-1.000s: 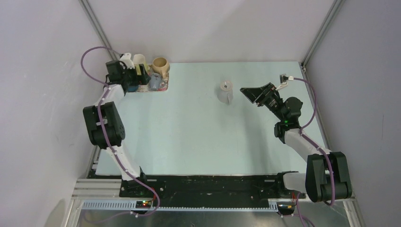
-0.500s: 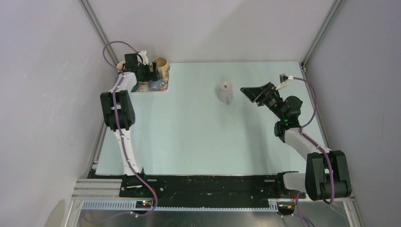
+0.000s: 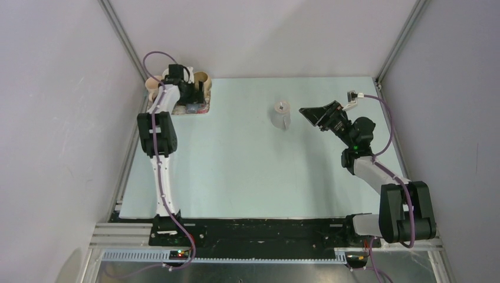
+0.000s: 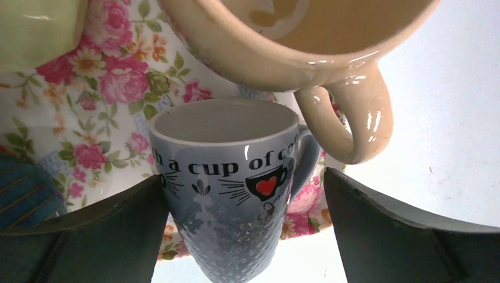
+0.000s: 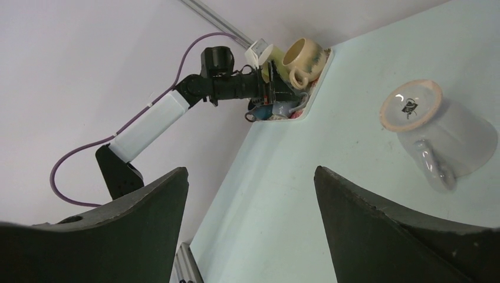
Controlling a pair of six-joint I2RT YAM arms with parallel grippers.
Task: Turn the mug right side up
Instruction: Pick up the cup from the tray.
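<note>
Holding my right gripper (image 5: 250, 171) spread apart and empty, since the inverted white mug (image 5: 439, 132) sits ahead, off-centre of the jaws, unreached.

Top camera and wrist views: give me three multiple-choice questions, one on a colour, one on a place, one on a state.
1. The lettered mug seen between the left fingers, on the floral tray, is: A red; B blue-grey; C black.
2. The white mug stands: A on that tray; B on another mug; C on the bare table.
3. The white mug is: A upside down; B upright; C on its side.
Key: B, its body is blue-grey; C, bare table surrounds it; A, its base faces up.
</note>
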